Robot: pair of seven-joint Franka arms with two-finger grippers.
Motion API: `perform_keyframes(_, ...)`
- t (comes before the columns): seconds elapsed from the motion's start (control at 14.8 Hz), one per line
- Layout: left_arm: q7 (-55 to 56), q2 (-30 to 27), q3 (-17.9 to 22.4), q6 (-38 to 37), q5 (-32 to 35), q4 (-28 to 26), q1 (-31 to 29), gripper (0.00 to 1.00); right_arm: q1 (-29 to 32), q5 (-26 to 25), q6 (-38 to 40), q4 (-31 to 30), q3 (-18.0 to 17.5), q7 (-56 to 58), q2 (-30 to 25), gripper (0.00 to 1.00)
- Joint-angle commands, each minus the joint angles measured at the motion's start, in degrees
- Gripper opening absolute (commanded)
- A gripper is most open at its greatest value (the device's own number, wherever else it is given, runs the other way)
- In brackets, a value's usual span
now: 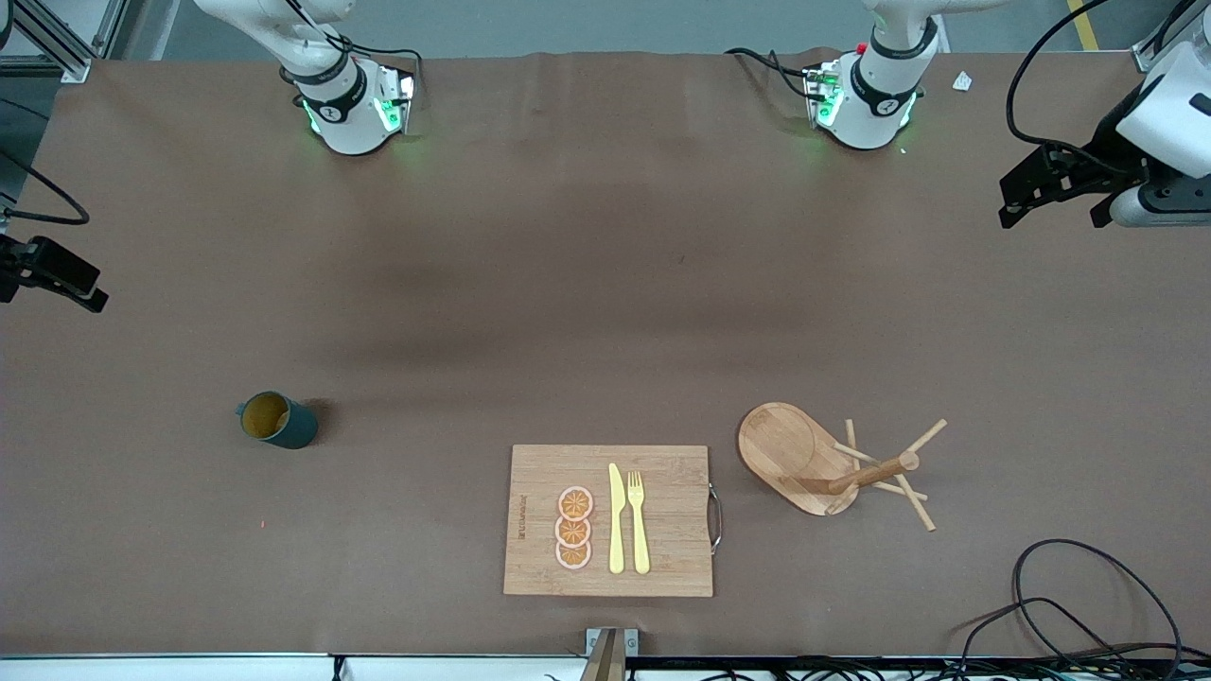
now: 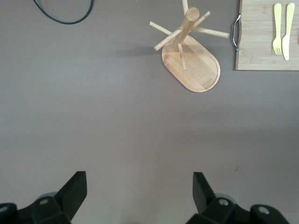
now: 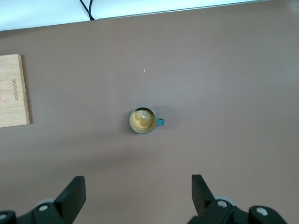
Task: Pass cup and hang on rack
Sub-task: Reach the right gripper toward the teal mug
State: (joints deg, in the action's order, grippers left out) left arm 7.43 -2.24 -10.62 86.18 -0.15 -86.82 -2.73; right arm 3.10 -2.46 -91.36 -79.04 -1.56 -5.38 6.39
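Observation:
The dark teal cup (image 1: 278, 421) stands upright on the brown table toward the right arm's end, its yellowish inside showing. It also shows in the right wrist view (image 3: 143, 120), small handle to one side. The wooden rack (image 1: 793, 450) stands toward the left arm's end on its oval base, with a post and thin pegs; it also shows in the left wrist view (image 2: 194, 63). My left gripper (image 1: 1055, 203) is open and empty, high over the table at the left arm's end (image 2: 140, 191). My right gripper (image 1: 57, 274) is open and empty, high over the right arm's end (image 3: 138, 193).
A bamboo cutting board (image 1: 662, 567) lies between cup and rack, nearer the front camera, with three orange slices (image 1: 574, 528), a yellow knife (image 1: 616, 518) and a fork (image 1: 638, 520). A black cable (image 1: 1088, 605) loops near the table's corner at the left arm's end.

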Motion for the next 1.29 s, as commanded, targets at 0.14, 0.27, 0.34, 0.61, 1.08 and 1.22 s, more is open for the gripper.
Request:
perform_keyframes(0.14, -0.8, 0.0, 0.3, -1.1, 0.8, 0.8, -0.3, 1.0, -0.3, -0.8, 0.7, 0.4, -0.2, -0.9, 0.0, 1.0)
perform_keyframes(0.27, -0.8, 0.0, 0.4, -1.1, 0.7, 0.9, -0.3, 1.0, -0.4, -0.8, 0.6, 0.3, -0.2, -1.0, 0.2, 1.0)
perform_keyframes(0.34, -0.9, 0.1, 0.5, -1.1, 0.7, 1.4, -0.3, 1.0, -0.5, -0.7, 0.2, -0.2, -0.2, -0.7, 1.0, 1.0)
perform_keyframes(0.61, -0.8, 0.2, 0.5, -1.1, 0.6, 1.6, -0.3, 1.0, -3.2, -0.5, 0.8, -0.6, 0.0, -0.4, 8.7, 1.0)
perform_keyframes(1.08, -0.5, 1.1, 0.4, -1.1, 0.6, 1.2, -0.1, 1.0, -4.7, 1.8, -13.3, -1.9, -0.1, -5.0, 23.6, 1.0)
perform_keyframes(1.22, -0.3, 2.0, 0.2, -0.9, 0.6, 1.4, 0.2, 1.0, -4.1, 1.8, -17.5, -3.0, 0.0, -6.6, 26.6, 1.0)
